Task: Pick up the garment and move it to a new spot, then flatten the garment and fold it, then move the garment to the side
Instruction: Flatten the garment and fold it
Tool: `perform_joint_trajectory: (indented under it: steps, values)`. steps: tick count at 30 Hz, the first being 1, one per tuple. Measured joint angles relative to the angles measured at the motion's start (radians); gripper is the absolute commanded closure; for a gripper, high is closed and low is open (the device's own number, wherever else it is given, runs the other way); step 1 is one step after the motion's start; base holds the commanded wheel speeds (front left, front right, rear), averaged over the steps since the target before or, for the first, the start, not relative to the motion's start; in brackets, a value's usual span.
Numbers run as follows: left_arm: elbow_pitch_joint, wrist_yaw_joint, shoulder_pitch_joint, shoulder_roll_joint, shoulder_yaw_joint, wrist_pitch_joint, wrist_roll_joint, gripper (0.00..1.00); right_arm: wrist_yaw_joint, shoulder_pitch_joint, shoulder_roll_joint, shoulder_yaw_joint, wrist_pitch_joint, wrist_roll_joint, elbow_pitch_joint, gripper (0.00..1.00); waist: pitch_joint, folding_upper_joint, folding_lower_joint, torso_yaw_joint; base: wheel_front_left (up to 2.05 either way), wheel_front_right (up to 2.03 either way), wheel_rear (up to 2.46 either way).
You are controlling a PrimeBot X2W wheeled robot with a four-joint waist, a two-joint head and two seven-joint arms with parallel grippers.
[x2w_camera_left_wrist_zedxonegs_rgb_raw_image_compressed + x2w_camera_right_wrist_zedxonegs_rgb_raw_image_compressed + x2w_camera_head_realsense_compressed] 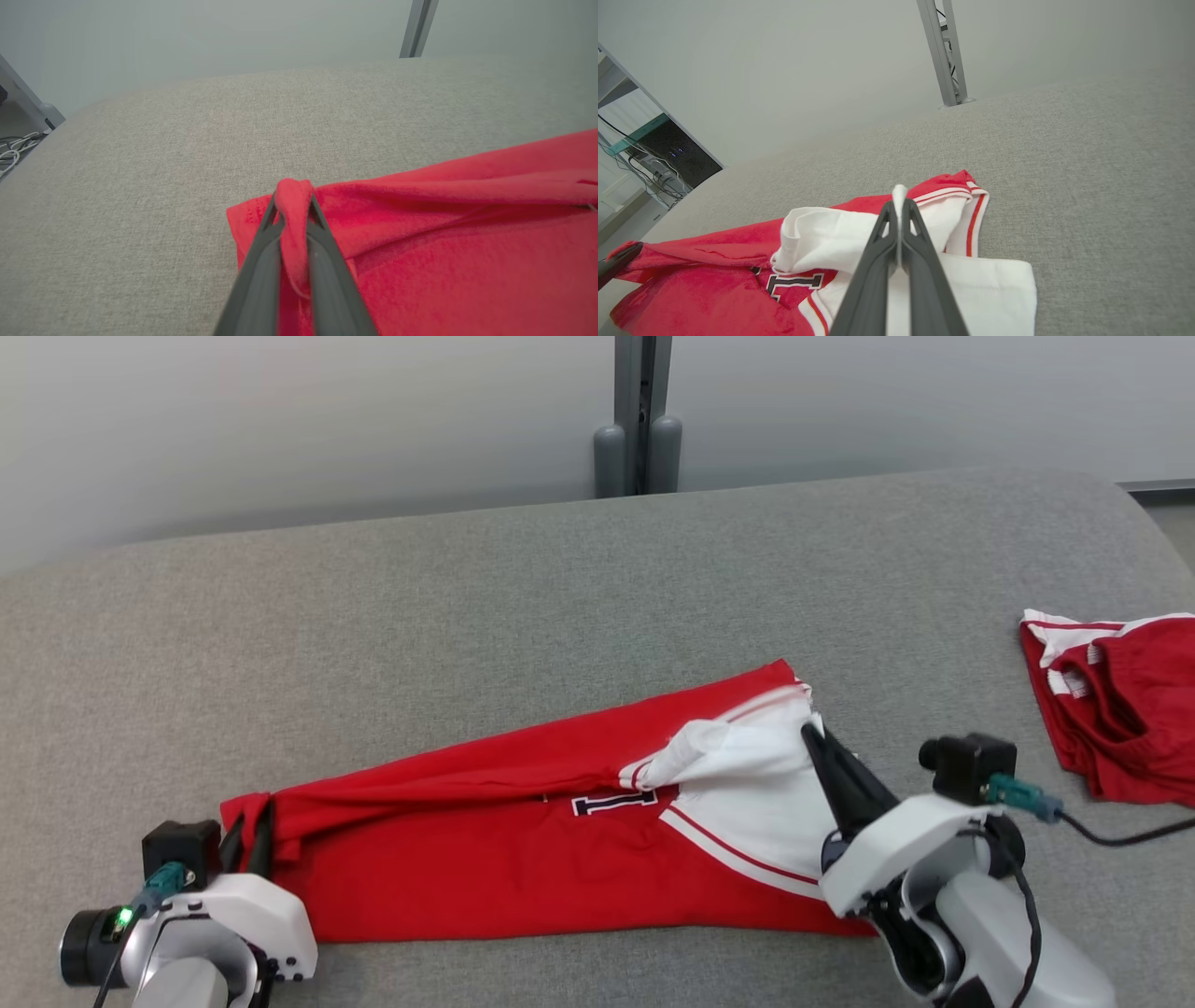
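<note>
My left pincer (pixel 293 201) clamps the garment (pixel 485 868) by the bench's (pixel 560 579) left edge. My right pincer (pixel 899 206) clamps its white end.

The left tool (pixel 293 210) pinches a bunched fold of the red garment (pixel 444 233) — lying on grey fabric surface (pixel 163 163).

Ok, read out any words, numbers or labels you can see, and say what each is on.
"I" or "1", cannot tell which: one dark, white-edged character on the red shirt, partly under a fold.
Other red garment: no text readable.
</note>
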Motion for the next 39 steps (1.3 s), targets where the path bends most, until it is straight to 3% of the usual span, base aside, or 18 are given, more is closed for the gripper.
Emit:
perform_joint_trajectory:
  steps: [10, 11, 12, 13, 14, 15, 23, 26, 32, 39]
  values:
    - [-0.012, -0.001, 0.066, 0.001, 0.044, 0.0, 0.044, 1.0, 0.0, 0.122, 0.022, -0.017, 0.0, -0.016, -0.031, 1.0, -0.021, 0.0, 0.0, -0.023, 0.0, 0.0, 0.0]
    - [-0.012, 0.0, 0.068, 0.001, 0.046, 0.0, 0.053, 0.89, 0.0, 0.126, 0.024, -0.016, 0.0, -0.021, -0.027, 1.0, -0.019, 0.0, 0.0, -0.024, 0.0, 0.0, 0.0]
    - [-0.012, 0.005, 0.072, 0.001, 0.05, 0.0, 0.061, 0.55, 0.0, 0.129, 0.028, -0.019, 0.0, -0.02, -0.018, 0.92, -0.017, 0.0, 0.0, -0.025, 0.0, 0.0, 0.0]
    - [-0.011, 0.008, 0.075, -0.001, 0.054, 0.0, 0.063, 0.02, 0.0, 0.131, 0.03, -0.02, 0.0, -0.022, -0.012, 0.58, -0.016, 0.0, 0.0, -0.025, 0.0, 0.0, 0.0]
    - [-0.011, 0.012, 0.079, -0.003, 0.059, 0.0, 0.069, 0.0, 0.0, 0.131, 0.03, -0.024, 0.0, -0.027, -0.01, 0.14, -0.016, 0.0, 0.0, -0.024, 0.0, 0.0, 0.0]
    - [-0.011, 0.02, 0.084, -0.003, 0.06, 0.0, 0.078, 0.0, 0.0, 0.131, 0.031, -0.031, 0.0, -0.027, -0.008, 0.0, -0.016, 0.0, 0.0, -0.024, 0.0, 0.0, 0.0]
    - [-0.153, 0.124, 0.212, -0.041, 0.14, 0.0, 0.123, 0.0, 0.0, 0.165, 0.035, -0.173, -0.001, -0.094, -0.023, 0.0, -0.052, 0.0, 0.0, -0.013, 0.0, 0.0, 0.0]
    - [-0.23, 0.142, 0.269, -0.066, 0.171, 0.0, 0.137, 0.0, 0.0, 0.194, 0.041, -0.224, -0.001, -0.156, -0.027, 0.0, -0.072, 0.0, 0.0, -0.006, 0.0, 0.0, 0.0]
    - [-0.35, 0.131, 0.354, -0.111, 0.193, 0.0, 0.186, 0.0, 0.0, 0.245, 0.075, -0.318, -0.001, -0.251, -0.018, 0.0, -0.104, 0.0, 0.0, 0.025, 0.0, 0.0, 0.0]
    - [-0.368, 0.105, 0.369, -0.139, 0.187, 0.0, 0.213, 0.0, 0.0, 0.25, 0.099, -0.372, -0.001, -0.309, 0.029, 0.0, -0.106, 0.0, 0.0, 0.067, 0.0, 0.0, 0.0]
